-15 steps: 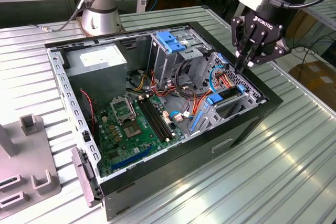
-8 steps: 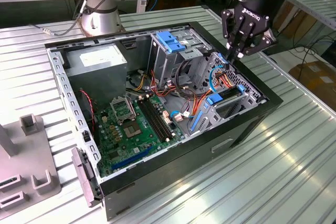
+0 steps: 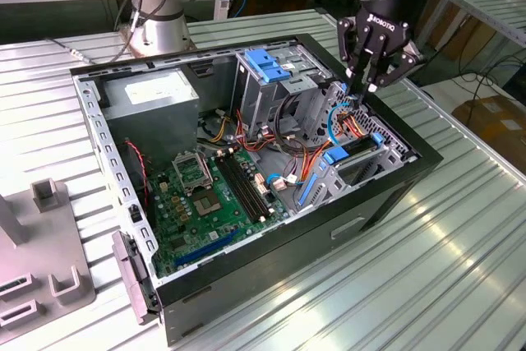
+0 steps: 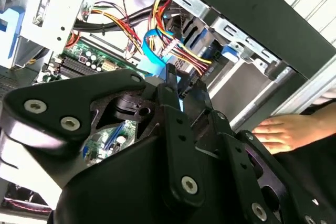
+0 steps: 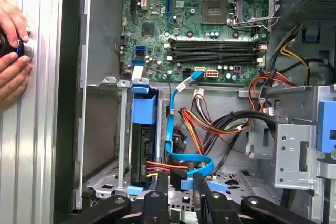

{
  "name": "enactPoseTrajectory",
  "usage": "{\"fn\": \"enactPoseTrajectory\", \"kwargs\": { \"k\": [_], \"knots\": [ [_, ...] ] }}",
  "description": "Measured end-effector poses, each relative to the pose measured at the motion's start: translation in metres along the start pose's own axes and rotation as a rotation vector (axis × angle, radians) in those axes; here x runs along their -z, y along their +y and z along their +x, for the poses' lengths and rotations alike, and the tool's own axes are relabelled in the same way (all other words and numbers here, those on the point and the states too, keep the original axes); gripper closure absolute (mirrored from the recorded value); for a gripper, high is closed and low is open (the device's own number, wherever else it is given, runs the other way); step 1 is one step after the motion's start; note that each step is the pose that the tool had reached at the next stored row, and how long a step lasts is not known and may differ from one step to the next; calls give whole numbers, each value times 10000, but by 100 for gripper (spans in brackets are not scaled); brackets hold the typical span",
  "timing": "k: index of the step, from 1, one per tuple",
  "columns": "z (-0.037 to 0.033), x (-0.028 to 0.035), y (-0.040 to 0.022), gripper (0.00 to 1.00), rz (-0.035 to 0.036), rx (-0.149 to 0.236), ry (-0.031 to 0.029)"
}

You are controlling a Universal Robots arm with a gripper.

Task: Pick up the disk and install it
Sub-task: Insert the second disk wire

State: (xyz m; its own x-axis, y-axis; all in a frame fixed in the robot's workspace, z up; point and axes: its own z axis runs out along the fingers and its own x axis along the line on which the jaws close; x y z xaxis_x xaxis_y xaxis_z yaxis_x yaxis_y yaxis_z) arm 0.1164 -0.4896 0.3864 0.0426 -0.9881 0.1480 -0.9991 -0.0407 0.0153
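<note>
- Evidently the disk (image 5: 143,145) already stands on edge in its bay, at the case (image 3: 386,195) corner on the exterior view's right, blue frame uppermost.
- I judge it fairly heavy for its size, rigid, and sensitive to knocks. The metal faces are likely slippery, and the plastic frame would flex.
- I would take it by the frame's long edges, well away from the cables (image 5: 210,129) crowding its connector end.
- The pincer (image 3: 364,84) hangs just above that corner, pointing straight down, close to the blue cable (image 5: 173,114) beside the disk.
- It is partly open, and nothing is visibly in its grip.
- A hand (image 5: 13,51) rests on the table (image 3: 460,236) beside the case.
</note>
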Motion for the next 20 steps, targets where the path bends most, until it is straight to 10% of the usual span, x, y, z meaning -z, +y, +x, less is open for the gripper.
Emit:
{"fn": "enactPoseTrajectory", "kwargs": {
  "k": [5,11,17,20],
  "knots": [
    [-65,-96,44,67,64,48,19],
    [-97,-162,42,79,60,58,399],
    [-108,-168,42,78,55,58,509],
    [-127,-167,41,71,44,56,748]
  ]
}}
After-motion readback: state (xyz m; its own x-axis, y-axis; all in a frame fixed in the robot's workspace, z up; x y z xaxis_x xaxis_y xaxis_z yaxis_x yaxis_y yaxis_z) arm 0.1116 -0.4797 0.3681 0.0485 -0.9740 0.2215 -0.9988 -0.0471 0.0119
